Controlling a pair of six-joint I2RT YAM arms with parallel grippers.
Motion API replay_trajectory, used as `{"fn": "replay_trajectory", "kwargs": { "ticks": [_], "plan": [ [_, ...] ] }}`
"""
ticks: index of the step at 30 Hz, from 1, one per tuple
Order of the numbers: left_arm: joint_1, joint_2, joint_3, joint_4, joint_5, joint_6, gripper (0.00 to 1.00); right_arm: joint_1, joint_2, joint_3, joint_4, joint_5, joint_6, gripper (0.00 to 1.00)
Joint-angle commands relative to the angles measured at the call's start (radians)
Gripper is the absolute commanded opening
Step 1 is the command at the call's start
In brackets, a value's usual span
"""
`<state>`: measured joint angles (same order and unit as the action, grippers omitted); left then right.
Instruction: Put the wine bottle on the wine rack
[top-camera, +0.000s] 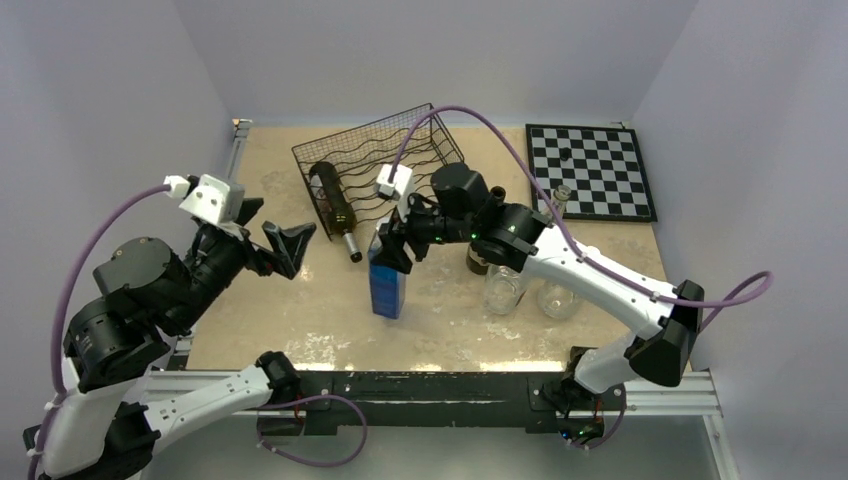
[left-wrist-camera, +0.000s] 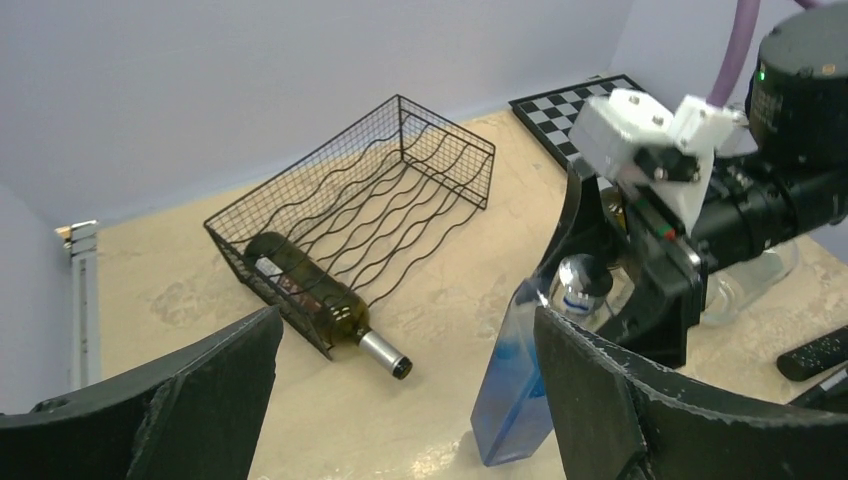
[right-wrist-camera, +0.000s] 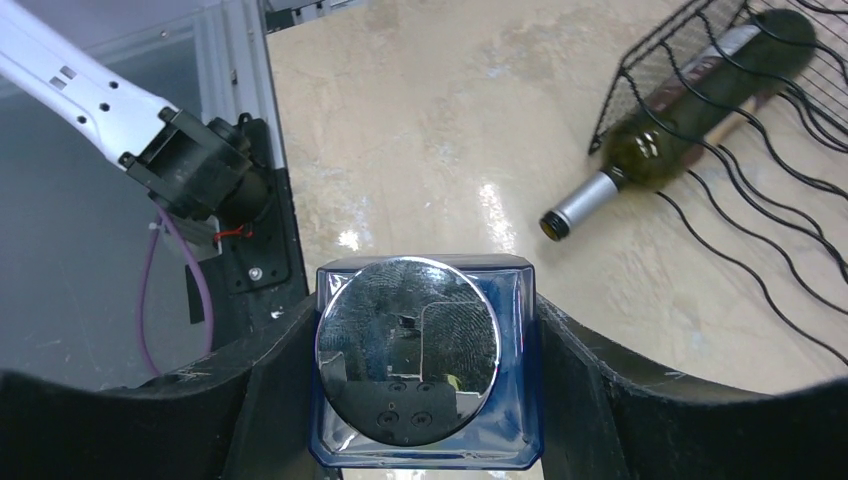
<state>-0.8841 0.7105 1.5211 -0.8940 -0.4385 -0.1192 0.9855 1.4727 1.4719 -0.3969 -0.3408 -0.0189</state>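
Left gripper (top-camera: 275, 228) hangs over the left part of the table (top-camera: 290, 325), jaws wide, nothing between them. It sits near the rack's left front corner, apart from it.

Wine bottle (top-camera: 332, 203) lies on its side in the leftmost channel of the wine rack (top-camera: 400, 150). The body is inside the wire and the label faces up. The neck and silver capsule stick out past the rack's near edge, mouth toward the arms. Left wrist view shows the neck end low, at or just above the table; can't tell if it touches. The other wavy channels carry no bottles.

Just right of the bottle neck a blue bottle (top-camera: 387, 290) is held up off the table: square section, round mirror-finish cap (right-wrist-camera: 408, 362). Right gripper (right-wrist-camera: 425, 330) is over it, one finger against each side just below the cap, so clamped on it.

Two clear glass jars (top-camera: 503, 288) sit near each other under the right arm. Chessboard (top-camera: 590, 172) lies flat at the far right corner, well apart from the rack.
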Motion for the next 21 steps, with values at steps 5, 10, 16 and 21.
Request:
{"fn": "replay_trajectory", "kwargs": {
  "ticks": [5,10,16,21],
  "plan": [
    [0.002,-0.034,-0.227,0.238,0.230,-0.004,0.99,-0.052,-0.182,0.052,0.061,-0.030,0.031,0.00],
    [0.002,-0.093,-0.408,0.371,0.377,-0.019,0.99,-0.068,-0.237,0.074,0.024,-0.077,0.009,0.00],
    [0.002,-0.103,-0.519,0.468,0.538,-0.010,0.99,-0.086,-0.254,0.173,-0.085,-0.173,-0.019,0.00],
    [0.003,-0.103,-0.601,0.557,0.702,-0.011,0.99,-0.102,-0.269,0.224,-0.144,-0.248,-0.012,0.00]
  ]
}}
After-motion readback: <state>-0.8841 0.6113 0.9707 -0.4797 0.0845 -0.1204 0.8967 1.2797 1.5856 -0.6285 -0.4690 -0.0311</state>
